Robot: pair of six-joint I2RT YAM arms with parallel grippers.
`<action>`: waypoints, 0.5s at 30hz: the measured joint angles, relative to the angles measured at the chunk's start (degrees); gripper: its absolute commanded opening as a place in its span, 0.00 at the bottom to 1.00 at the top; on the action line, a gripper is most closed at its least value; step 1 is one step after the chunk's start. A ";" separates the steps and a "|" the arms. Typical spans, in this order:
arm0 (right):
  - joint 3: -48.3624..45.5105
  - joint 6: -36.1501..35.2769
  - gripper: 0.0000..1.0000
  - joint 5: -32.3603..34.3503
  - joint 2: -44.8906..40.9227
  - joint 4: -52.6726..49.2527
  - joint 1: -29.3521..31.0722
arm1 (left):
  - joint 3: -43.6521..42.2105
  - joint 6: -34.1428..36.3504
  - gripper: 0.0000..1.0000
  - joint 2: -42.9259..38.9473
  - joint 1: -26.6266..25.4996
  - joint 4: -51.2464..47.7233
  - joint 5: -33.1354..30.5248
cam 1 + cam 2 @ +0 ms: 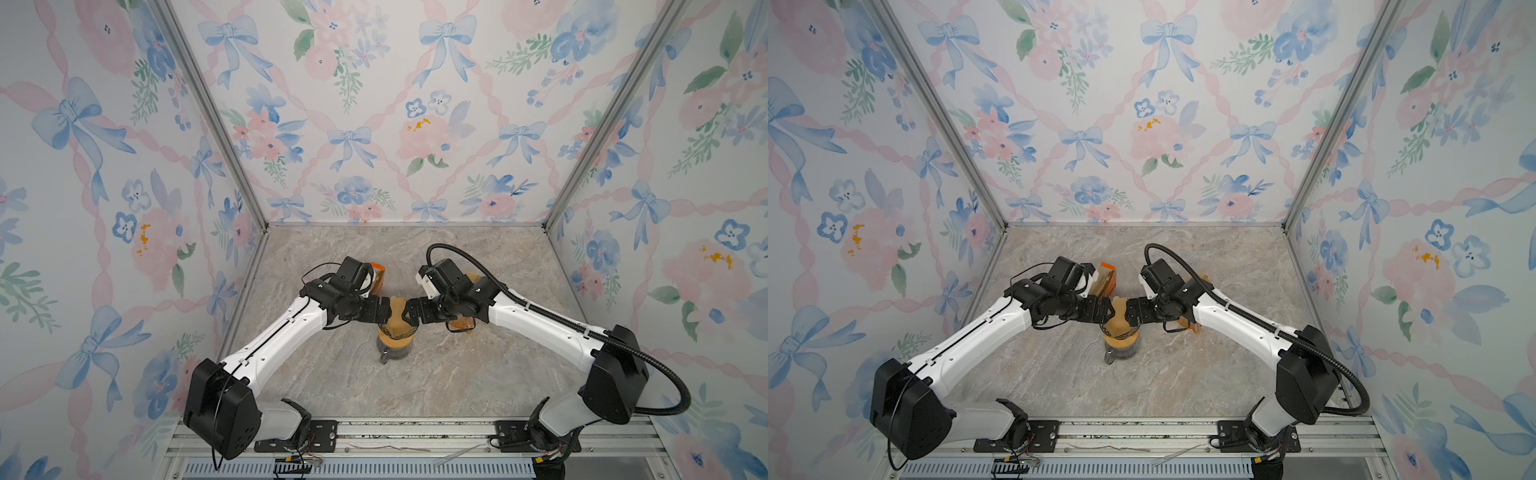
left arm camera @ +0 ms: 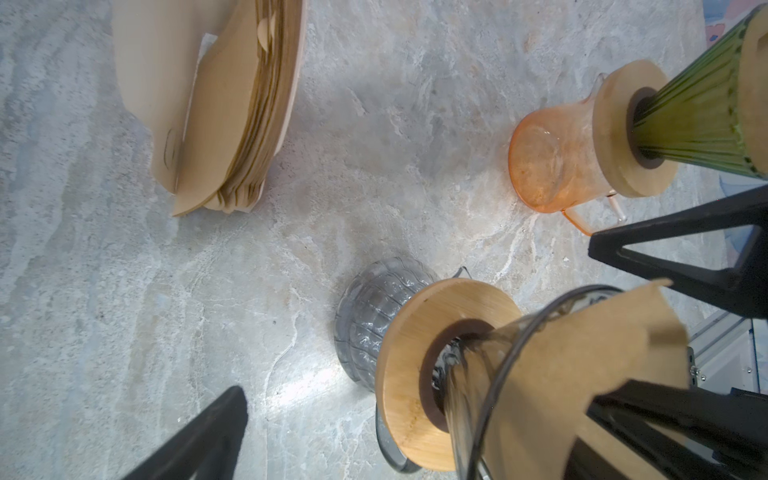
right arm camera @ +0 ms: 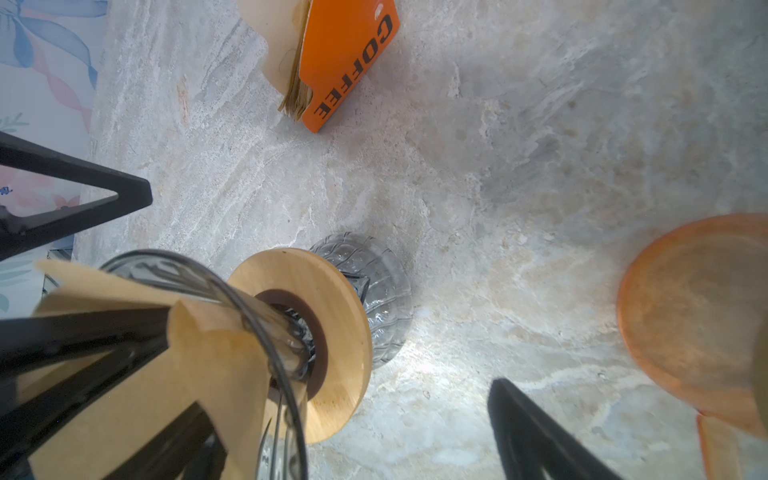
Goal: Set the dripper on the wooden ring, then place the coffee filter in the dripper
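Now our left gripper (image 1: 385,312) stands spread wide, one finger at the filter (image 1: 397,313), which sits in the dripper (image 2: 411,328) between both grippers; our right gripper (image 1: 409,312) is likewise spread, holding nothing. We judge a sideways pull-out could snag the filter and tip the dripper

In front of me the tan paper coffee filter (image 2: 582,353) stands opened inside the clear, wood-collared glass dripper (image 2: 411,332), which is upright at the middle of the worktop (image 1: 457,374).
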 measured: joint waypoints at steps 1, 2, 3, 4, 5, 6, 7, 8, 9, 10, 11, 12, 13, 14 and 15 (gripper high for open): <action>0.00 0.00 0.96 0.02 0.00 0.02 0.07 | 0.00 0.02 0.98 -0.02 0.00 0.00 0.00; 0.00 -0.02 0.96 0.04 0.00 -0.02 0.07 | 0.00 0.02 0.98 -0.02 0.00 0.00 -0.02; 0.00 -0.02 0.96 0.04 0.00 -0.04 0.07 | 0.00 0.02 0.98 -0.02 0.00 0.00 -0.02; 0.00 -0.02 0.96 0.04 0.00 -0.02 0.09 | 0.00 0.02 0.98 -0.04 0.00 0.00 -0.02; 0.00 -0.04 0.96 0.04 0.00 -0.02 0.11 | 0.00 0.02 0.98 -0.04 0.00 0.00 -0.02; 0.00 -0.07 0.96 0.04 0.00 -0.04 0.13 | 0.00 0.02 0.98 -0.04 0.00 0.00 -0.02; 0.00 -0.07 0.96 0.07 0.02 -0.04 0.17 | 0.00 0.02 0.98 -0.07 0.00 0.00 -0.02; 0.00 -0.11 0.96 0.07 0.02 -0.04 0.17 | 0.00 0.04 0.98 -0.13 0.00 0.00 -0.04; 0.00 -0.20 0.96 0.07 0.02 -0.04 0.20 | 0.00 0.04 0.98 -0.24 0.00 0.00 -0.04; 0.00 -0.22 0.96 0.09 0.09 -0.07 0.22 | 0.00 0.11 0.98 -0.39 0.00 0.00 -0.04; 0.00 -0.24 0.96 0.17 0.22 -0.07 0.31 | 0.00 0.24 0.98 -0.52 0.00 0.00 -0.07; 0.00 -0.24 0.96 0.31 0.42 -0.13 0.44 | 0.00 0.44 0.98 -0.70 0.04 0.00 -0.09; 0.00 -0.28 0.96 0.52 0.66 -0.28 0.59 | 0.00 0.50 0.98 -0.81 0.13 0.00 -0.22; 0.00 -0.31 0.96 0.72 0.90 -0.50 0.81 | -0.02 0.68 0.98 -0.90 0.22 0.00 -0.28; 0.00 -0.44 0.96 0.98 1.18 -0.87 0.98 | -0.09 0.90 0.98 -1.01 0.39 0.00 -0.35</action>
